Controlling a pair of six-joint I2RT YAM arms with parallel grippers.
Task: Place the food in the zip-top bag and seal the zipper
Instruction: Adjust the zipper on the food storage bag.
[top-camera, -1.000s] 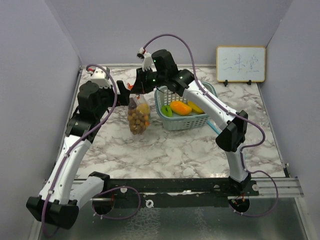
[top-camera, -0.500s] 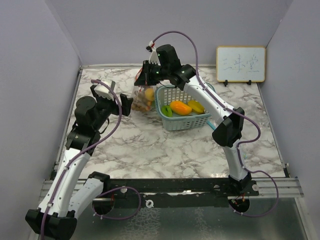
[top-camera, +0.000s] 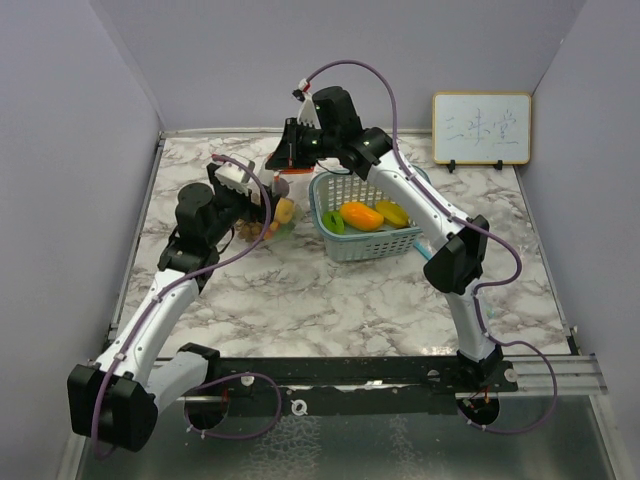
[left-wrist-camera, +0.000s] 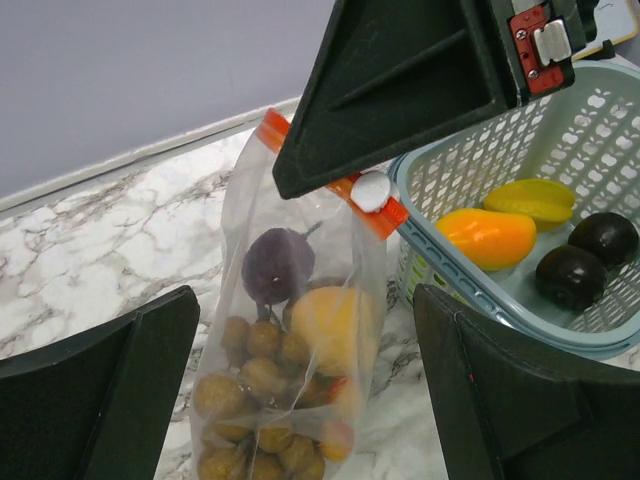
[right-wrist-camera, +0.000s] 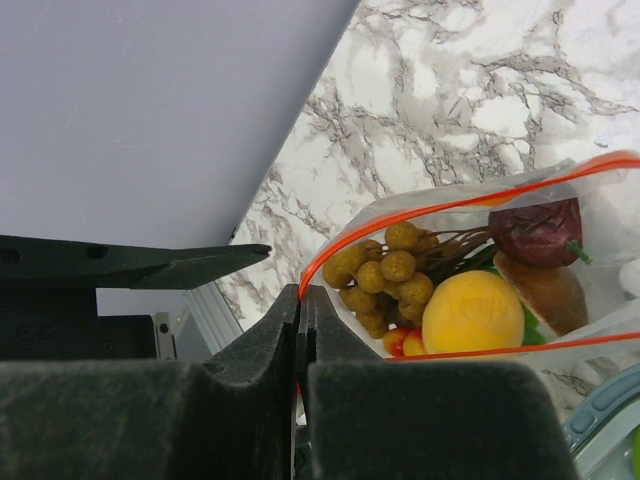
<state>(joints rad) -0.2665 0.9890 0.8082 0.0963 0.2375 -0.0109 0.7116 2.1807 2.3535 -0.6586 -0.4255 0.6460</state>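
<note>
Our right pincer (right-wrist-camera: 302, 295) is clamped shut on the orange zipper strip (right-wrist-camera: 450, 200), holding the zip-top bag (left-wrist-camera: 290, 420) up so its mouth gapes and the grape bunch (left-wrist-camera: 255, 400), plum (left-wrist-camera: 277, 265) and peach (left-wrist-camera: 330, 325) sit low inside. Our left pincer (left-wrist-camera: 305, 300) stands wide and empty, facing the bag. The mango (left-wrist-camera: 487, 237) and star fruit (left-wrist-camera: 530, 198) wait in the basket (left-wrist-camera: 470, 170) just beside it on the desk (left-wrist-camera: 100, 270).

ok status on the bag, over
Right jaws shut on bag top, left jaws open, facing it. Bag unsealed, partly filled. Mango not yet bagged, in basket. Nothing blocking.
</note>
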